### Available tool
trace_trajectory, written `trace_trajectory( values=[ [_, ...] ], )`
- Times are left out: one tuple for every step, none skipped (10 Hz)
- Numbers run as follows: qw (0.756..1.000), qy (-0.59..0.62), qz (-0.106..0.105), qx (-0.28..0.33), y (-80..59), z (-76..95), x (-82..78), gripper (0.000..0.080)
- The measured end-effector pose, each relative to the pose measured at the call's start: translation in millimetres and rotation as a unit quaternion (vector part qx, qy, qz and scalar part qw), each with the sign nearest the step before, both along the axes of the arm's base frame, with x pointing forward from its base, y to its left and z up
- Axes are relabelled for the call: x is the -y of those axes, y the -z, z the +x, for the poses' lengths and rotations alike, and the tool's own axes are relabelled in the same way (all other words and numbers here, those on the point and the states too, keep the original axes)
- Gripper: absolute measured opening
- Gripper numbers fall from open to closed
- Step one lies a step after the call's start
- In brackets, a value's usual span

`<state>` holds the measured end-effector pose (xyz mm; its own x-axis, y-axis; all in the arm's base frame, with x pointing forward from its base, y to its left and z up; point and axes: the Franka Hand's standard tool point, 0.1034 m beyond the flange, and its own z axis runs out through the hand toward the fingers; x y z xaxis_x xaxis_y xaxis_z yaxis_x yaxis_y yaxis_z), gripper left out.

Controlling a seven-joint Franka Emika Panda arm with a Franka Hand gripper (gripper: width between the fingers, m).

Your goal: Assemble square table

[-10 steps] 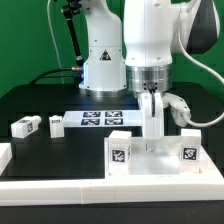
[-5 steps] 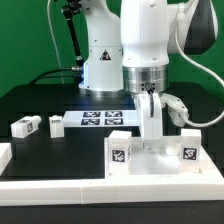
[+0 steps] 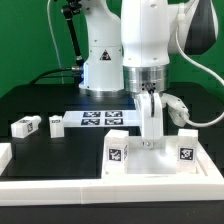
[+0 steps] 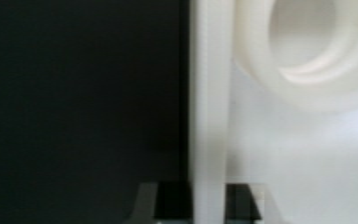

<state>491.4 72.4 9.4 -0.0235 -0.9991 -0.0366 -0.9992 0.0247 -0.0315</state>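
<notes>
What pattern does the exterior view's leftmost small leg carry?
The leg carries a black-and-white square tag; best in the exterior view.

Robotics lab, robot arm (image 3: 150,45), black table (image 3: 35,100), tagged marker board (image 3: 100,119)

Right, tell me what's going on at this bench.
The Panda arm reaches straight down, its jaws shut on the raised rim of the square table top at the front of the scene. The wrist view shows that rim running between the jaws, a round corner socket beside it. Two legs lie loose on the exterior view's left, near the marker board.
</notes>
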Motion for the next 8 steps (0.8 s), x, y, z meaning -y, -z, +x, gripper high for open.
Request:
trace_trajectory(
  values=[
    [1.000,0.000,0.000,0.000,0.0,0.1,0.0,0.0056],
    [1.000,0.000,0.000,0.000,0.0,0.1,0.0,0.0056],
    [1.000,0.000,0.000,0.000,0.0,0.1,-0.1,0.0056],
    [1.000,0.000,0.000,0.000,-0.1,0.1,-0.1,0.0056],
    [1.000,0.000,0.000,0.000,0.0,0.1,-0.1,0.0057],
    [1.000,-0.001,0.000,0.001,0.0,0.1,0.0,0.0057],
    [0.999,-0.028,-0.012,0.018,-0.6,-0.3,6.9,0.0057],
    [0.997,-0.054,-0.028,0.038,0.4,-6.7,19.4,0.0057]
  ],
)
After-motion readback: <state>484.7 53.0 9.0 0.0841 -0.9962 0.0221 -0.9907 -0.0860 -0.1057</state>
